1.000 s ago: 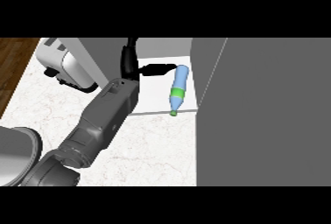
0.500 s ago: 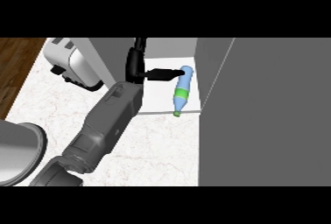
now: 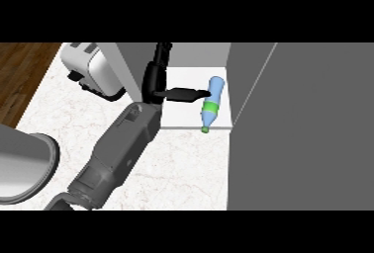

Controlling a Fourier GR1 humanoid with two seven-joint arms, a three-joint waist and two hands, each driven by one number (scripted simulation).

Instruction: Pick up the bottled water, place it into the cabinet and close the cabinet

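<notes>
While the bottled water [image 3: 211, 101] is lying inside the cabinet [image 3: 179, 115], left hand [image 3: 154, 83] is hovering just left of it, fingers [image 3: 160, 55] close together, gripping nothing

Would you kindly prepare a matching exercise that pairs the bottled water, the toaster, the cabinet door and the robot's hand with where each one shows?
Things:
1. bottled water
2. toaster
3. cabinet door
4. left hand

Places:
A. grey, at the view's right, standing open
B. back left of the counter
C. lying on the cabinet's white shelf
D. black, just left of the bottled water, fingers straight

Pairs: 1-C, 2-B, 3-A, 4-D.
</notes>
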